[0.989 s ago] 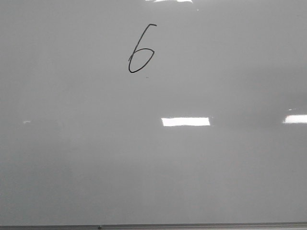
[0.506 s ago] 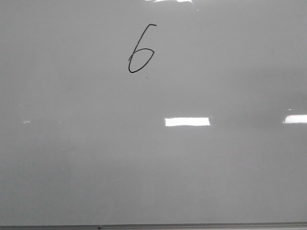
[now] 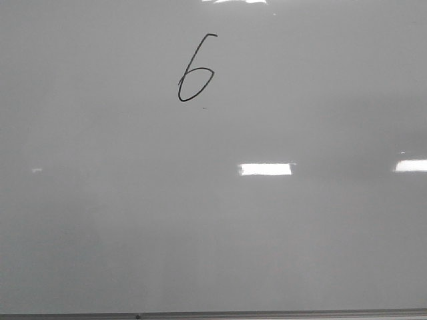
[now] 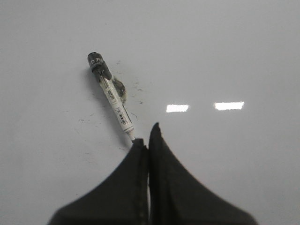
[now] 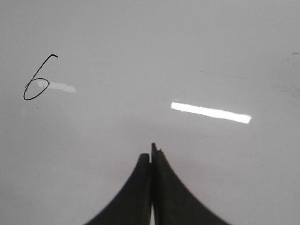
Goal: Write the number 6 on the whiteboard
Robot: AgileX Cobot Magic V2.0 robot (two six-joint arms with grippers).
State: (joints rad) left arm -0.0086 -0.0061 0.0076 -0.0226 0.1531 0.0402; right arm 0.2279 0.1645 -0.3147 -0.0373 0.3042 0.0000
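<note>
The number 6 [image 3: 195, 75] is drawn in thin black marker high on the whiteboard [image 3: 213, 240], left of centre. It also shows in the right wrist view [image 5: 39, 79]. Neither gripper shows in the front view. My left gripper [image 4: 147, 137] is shut, its fingers pressed together over the board. A white marker [image 4: 112, 96] with a black end lies on the board just beyond it, its nib end at the left fingertip and not between the fingers. My right gripper [image 5: 151, 153] is shut and empty, hovering over bare board to the right of the 6.
The board's thin grey frame edge [image 3: 267, 315] runs along the bottom of the front view. Bright light reflections [image 3: 265, 169] lie on the glossy surface. Faint ink specks [image 4: 136, 89] lie around the marker.
The 6 has not changed. The bright reflection in the middle of the board has been getting narrower from its left side.
</note>
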